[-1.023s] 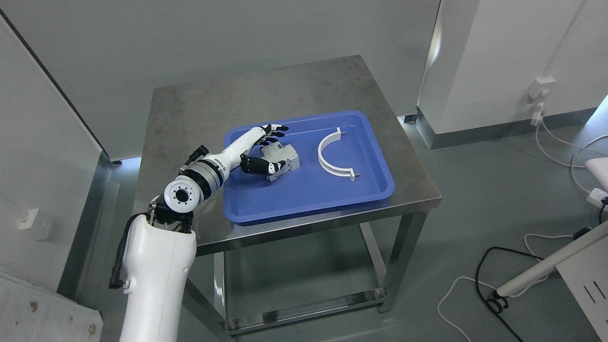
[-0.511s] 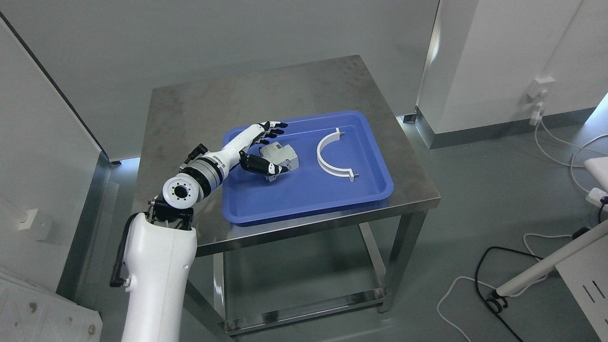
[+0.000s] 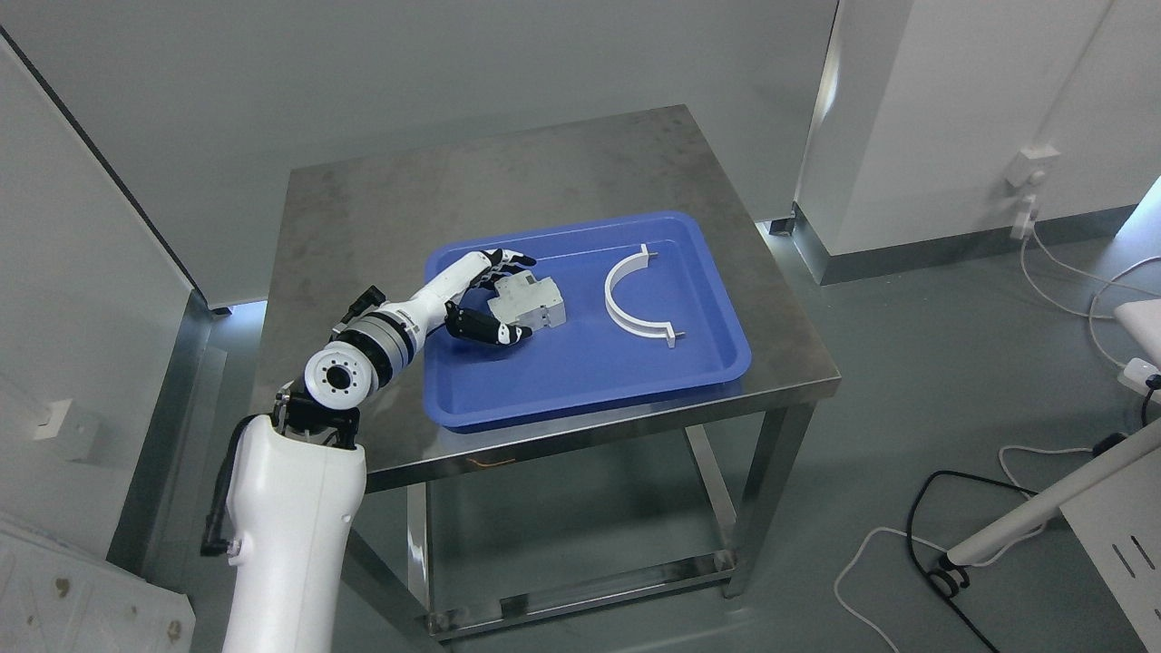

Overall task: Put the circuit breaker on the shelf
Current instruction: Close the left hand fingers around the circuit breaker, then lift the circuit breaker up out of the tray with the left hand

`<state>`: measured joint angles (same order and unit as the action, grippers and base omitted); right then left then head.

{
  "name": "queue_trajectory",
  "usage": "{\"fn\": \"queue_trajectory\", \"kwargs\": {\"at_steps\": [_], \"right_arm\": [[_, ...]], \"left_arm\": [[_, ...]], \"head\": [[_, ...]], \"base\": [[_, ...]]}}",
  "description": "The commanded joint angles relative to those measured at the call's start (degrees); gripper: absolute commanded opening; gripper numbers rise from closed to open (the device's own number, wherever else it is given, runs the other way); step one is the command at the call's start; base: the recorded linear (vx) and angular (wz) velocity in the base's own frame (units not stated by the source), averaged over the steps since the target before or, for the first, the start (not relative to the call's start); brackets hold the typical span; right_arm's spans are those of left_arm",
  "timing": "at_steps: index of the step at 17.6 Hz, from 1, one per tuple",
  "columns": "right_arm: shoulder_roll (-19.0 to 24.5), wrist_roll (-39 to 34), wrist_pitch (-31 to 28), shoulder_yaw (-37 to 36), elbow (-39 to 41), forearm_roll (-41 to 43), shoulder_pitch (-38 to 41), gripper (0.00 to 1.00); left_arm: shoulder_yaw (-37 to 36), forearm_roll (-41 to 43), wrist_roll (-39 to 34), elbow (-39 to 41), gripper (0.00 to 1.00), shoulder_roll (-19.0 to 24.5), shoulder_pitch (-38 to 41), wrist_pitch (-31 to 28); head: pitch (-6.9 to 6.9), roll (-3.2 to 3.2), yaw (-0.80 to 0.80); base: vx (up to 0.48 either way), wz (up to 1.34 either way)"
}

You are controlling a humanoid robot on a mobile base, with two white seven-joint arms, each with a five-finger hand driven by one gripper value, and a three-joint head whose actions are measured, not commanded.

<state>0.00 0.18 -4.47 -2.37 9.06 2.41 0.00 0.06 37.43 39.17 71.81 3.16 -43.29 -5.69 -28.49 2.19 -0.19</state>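
A grey circuit breaker (image 3: 530,303) sits in the blue tray (image 3: 590,381) toward its left edge, the left hand (image 3: 485,299) curled around it, fingers (image 3: 508,261) behind and thumb in front. A white curved bracket (image 3: 635,299) lies nearby on the steel counter's (image 3: 381,199) tray.

Brushed, smudged steel table (image 3: 381,199); glossy blue plastic tray (image 3: 590,381).

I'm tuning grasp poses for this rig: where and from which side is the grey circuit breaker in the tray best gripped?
Grip the circuit breaker across its boxy body, coming from its left, as the left hand does: fingers on the far face, thumb on the near one. The blue tray is bare there.
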Motion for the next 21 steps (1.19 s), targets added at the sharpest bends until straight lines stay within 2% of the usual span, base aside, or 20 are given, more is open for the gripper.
{"fn": "queue_trajectory", "kwargs": {"at_steps": [1, 5, 7, 12, 14, 15, 19, 21], "right_arm": [[-1.0, 0.0, 1.7, 0.0, 0.1, 0.0, 1.0, 1.0], [-1.0, 0.0, 1.7, 0.0, 0.1, 0.0, 1.0, 1.0], [-1.0, 0.0, 1.7, 0.0, 0.0, 0.0, 1.0, 1.0], [-1.0, 0.0, 1.7, 0.0, 0.0, 0.0, 1.0, 1.0], [-1.0, 0.0, 1.7, 0.0, 0.0, 0.0, 1.0, 1.0], [-1.0, 0.0, 1.7, 0.0, 0.0, 0.0, 1.0, 1.0], [-1.0, 0.0, 1.7, 0.0, 0.0, 0.0, 1.0, 1.0], [-1.0, 0.0, 1.7, 0.0, 0.0, 0.0, 1.0, 1.0]], "left_arm": [[-0.9, 1.0, -0.5, -0.4, 0.39, 0.4, 0.3, 3.4], [4.8, 0.2, -0.7, -0.3, 0.32, -2.2, -0.4, 4.5], [10.5, -2.3, -0.6, 0.3, 0.28, -2.2, -2.1, 4.5], [19.7, -17.0, -0.5, 4.9, 0.21, -2.2, -1.7, 4.4], [23.2, -25.7, -0.6, 6.1, 0.14, -2.2, -1.2, 4.4], [24.3, -29.1, -0.7, 6.8, 0.13, -2.2, -0.5, 4.4], [27.7, -36.6, -0.7, 13.2, 0.14, -2.2, 4.3, 4.4], [28.1, -37.7, -1.4, 15.6, 0.15, -2.2, 5.9, 4.5]], "head": [[0.0, 0.0, 0.0], [0.0, 0.0, 0.0], [0.0, 0.0, 0.0], [0.0, 0.0, 0.0], [0.0, 0.0, 0.0], [0.0, 0.0, 0.0], [0.0, 0.0, 0.0], [0.0, 0.0, 0.0]], "base": [[0.0, 0.0], [0.0, 0.0], [0.0, 0.0], [0.0, 0.0], [-0.014, 0.0], [-0.014, 0.0], [-0.016, -0.01], [-0.135, -0.01]]}}
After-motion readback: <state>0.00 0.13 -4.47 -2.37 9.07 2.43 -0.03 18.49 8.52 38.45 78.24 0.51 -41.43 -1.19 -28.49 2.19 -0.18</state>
